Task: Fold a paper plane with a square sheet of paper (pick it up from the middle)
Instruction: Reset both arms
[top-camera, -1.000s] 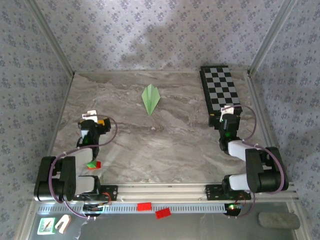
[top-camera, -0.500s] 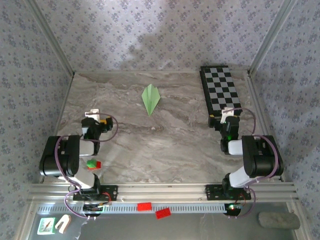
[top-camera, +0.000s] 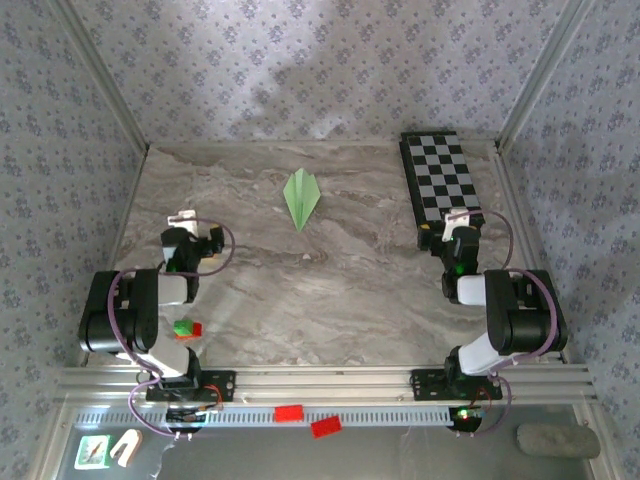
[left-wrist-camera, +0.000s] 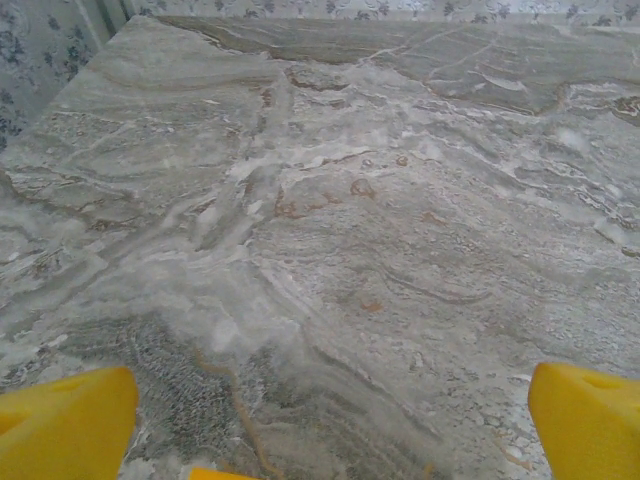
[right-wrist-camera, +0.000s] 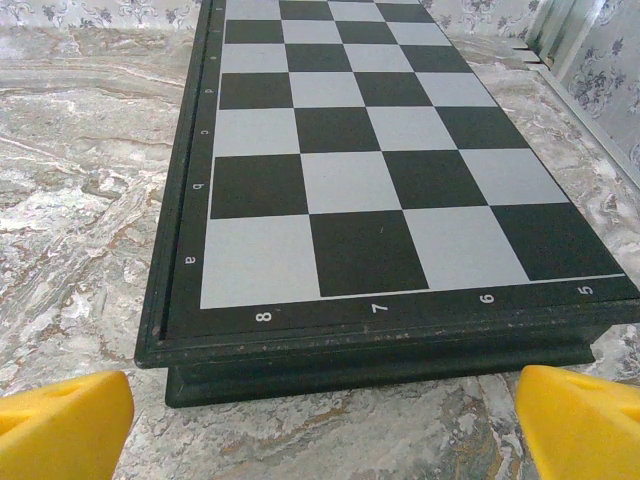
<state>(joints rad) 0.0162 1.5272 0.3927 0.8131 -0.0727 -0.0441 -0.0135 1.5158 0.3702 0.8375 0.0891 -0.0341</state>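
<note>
Paper plane lies folded, free, mid-desk. Left claw and right claw both wide, empty, parked well clear. Folding judged complete.

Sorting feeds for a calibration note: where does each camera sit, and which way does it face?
Top external: above, behind the arms, looking down on table, paper plane, checkered board; left gripper, right gripper show.
Left wrist: on the left arm, looking forward across the table; yellow fingertips at bottom.
Right wrist: facing the board's near end; yellow fingertips at bottom.
Shared: top and right wrist see the board.
</note>
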